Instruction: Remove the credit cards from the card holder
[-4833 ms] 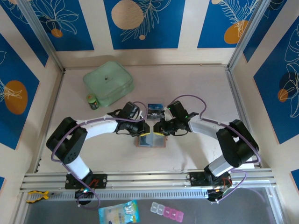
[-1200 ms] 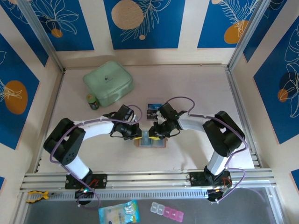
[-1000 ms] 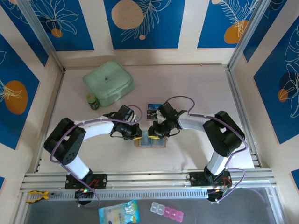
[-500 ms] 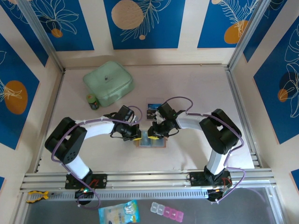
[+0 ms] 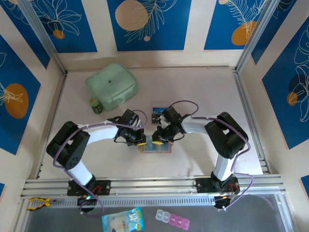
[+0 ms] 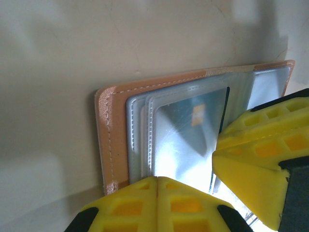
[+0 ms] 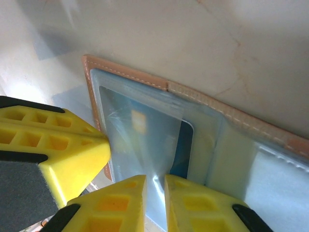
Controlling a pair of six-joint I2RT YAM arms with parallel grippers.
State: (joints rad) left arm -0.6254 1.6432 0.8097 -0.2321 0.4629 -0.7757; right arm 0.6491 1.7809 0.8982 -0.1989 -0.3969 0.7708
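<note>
Two grippers closed up over the open card holder, one card in its sleeve.
My left gripper [image 6: 157, 180] has its fingers nearly shut, tips over the edge of the clear sleeves; I can't tell if they touch. The card holder [image 6: 112, 140] lies opened flat on the table [image 5: 203, 96], midway between my arms. My right gripper [image 7: 154, 180] is down to a thin slit, and the clear sleeve runs into that slit. I can't tell if the card itself is in the pinch. That card [image 7: 182, 145] sits inside the sleeve, dark blue edge showing. A second card [image 5: 155, 112] lies on the table just beyond the holder, next to my right wrist. A green case [image 5: 112, 86] and a small jar [image 5: 96, 105] are well off to the back left.
</note>
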